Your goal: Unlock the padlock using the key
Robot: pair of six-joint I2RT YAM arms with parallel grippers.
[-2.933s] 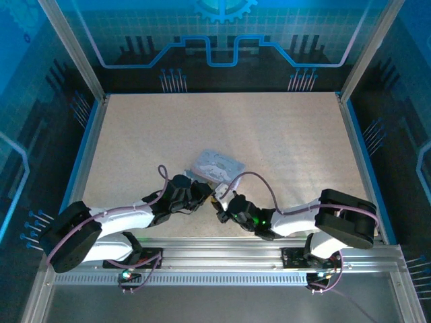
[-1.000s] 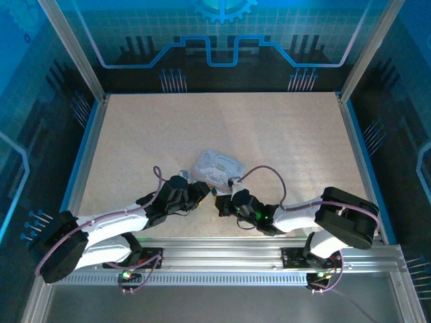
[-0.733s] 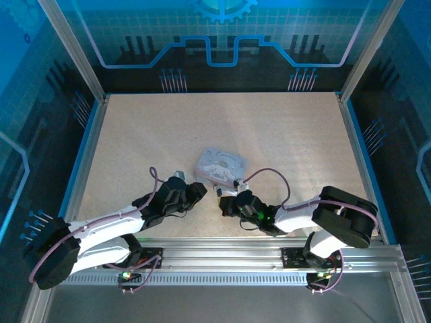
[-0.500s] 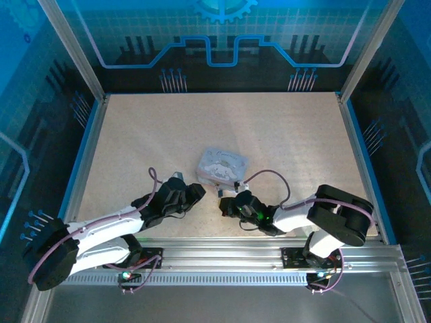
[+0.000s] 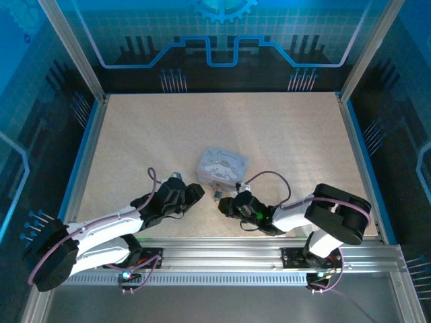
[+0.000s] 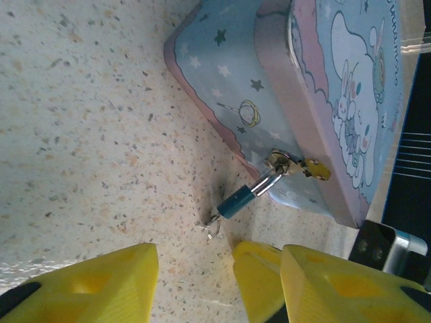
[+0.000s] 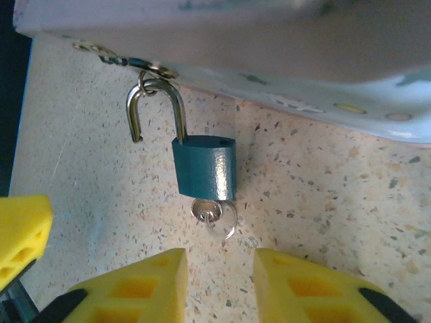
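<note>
1. Speckled beige tabletop (image 5: 135, 134) runs open on the left, out to the blue rim (image 5: 83, 156).
2. The left jaws, at the tip of a white arm (image 5: 108, 229), hover above the table by the near rail (image 5: 222, 259). They stand wide apart and grip nothing. Their yellow fingers (image 6: 81, 282) flank free tabletop just short of the padlock (image 6: 237, 200).
3. The padlock lies flat just beside the near wall of the lilac tin (image 5: 223, 166), between the two arms. One leg of its shackle (image 7: 180, 114) is out of the teal body, and the loop hangs in the tin's hasp (image 6: 286, 163). The key (image 7: 205, 210) sits in the body's lower end.
4. Wide open tabletop lies behind the tin.
5. The right jaws point at the padlock, a little apart and holding nothing. The key lies just beyond their fingers (image 7: 135, 289).
6. Open tabletop continues to the right rim.
</note>
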